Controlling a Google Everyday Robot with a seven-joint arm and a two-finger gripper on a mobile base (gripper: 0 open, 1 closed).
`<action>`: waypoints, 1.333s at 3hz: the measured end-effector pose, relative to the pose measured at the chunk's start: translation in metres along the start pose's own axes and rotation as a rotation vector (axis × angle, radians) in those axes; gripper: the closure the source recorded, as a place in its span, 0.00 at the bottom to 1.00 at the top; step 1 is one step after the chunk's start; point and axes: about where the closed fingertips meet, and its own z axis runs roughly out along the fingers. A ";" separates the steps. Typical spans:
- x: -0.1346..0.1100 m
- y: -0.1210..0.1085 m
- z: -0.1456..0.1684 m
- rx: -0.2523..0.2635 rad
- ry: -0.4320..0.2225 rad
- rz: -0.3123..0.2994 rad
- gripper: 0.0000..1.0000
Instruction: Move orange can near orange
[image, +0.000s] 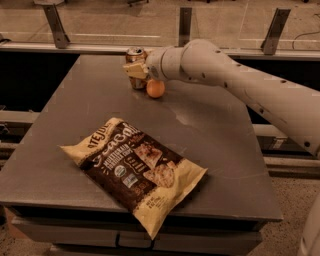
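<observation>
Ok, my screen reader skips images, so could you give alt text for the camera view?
The robot's gripper is at an upright orange can at the far side of a grey table, with an orange right beside the can. A yellow-and-brown chip bag lies flat nearer the camera.

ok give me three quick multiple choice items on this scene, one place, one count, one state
1. Where is the orange?
A) right beside the orange can
B) on the floor
C) in a bowl

2. How many chip bags are there?
A) none
B) one
C) three

3. How is the orange can oriented?
A) on its side
B) crushed flat
C) upright, with the claw at it

Answers: 1 A, the fruit sits next to the can. 2 B, a single bag lies nearer the camera. 3 C, its silver top faces up.
</observation>
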 end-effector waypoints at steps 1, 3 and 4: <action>0.000 0.000 0.000 0.000 0.000 0.000 0.05; -0.006 -0.011 -0.020 0.008 -0.030 -0.026 0.00; -0.017 -0.026 -0.058 0.063 -0.059 -0.056 0.00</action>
